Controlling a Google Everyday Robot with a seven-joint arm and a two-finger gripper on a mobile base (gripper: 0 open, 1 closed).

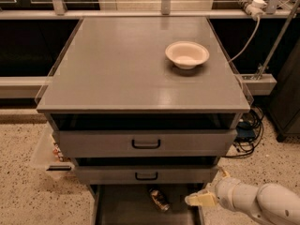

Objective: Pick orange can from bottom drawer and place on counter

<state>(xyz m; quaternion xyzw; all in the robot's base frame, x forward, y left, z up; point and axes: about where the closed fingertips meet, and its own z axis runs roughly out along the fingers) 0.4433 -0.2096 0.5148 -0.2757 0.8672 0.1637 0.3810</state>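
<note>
Counter [122, 74] fills most of the view, grey and flat. Below it are two handled drawers [146, 143], and under them the bottom drawer [126, 207] stands open with its dark floor showing. My arm [262, 203] comes in from the lower right. A pale bowl [187, 54] sits on the counter's back right. My gripper [199, 200] is low at the open drawer's right side, near the orange can [159, 199] but apart from it. It is spread wide. The can lies on the drawer floor

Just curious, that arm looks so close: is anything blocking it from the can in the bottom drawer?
Nothing visible does. The gripper hangs at the right edge of the bottom drawer, with only bare drawer floor between it and the orange can, which lies just below the middle drawer front.
</note>
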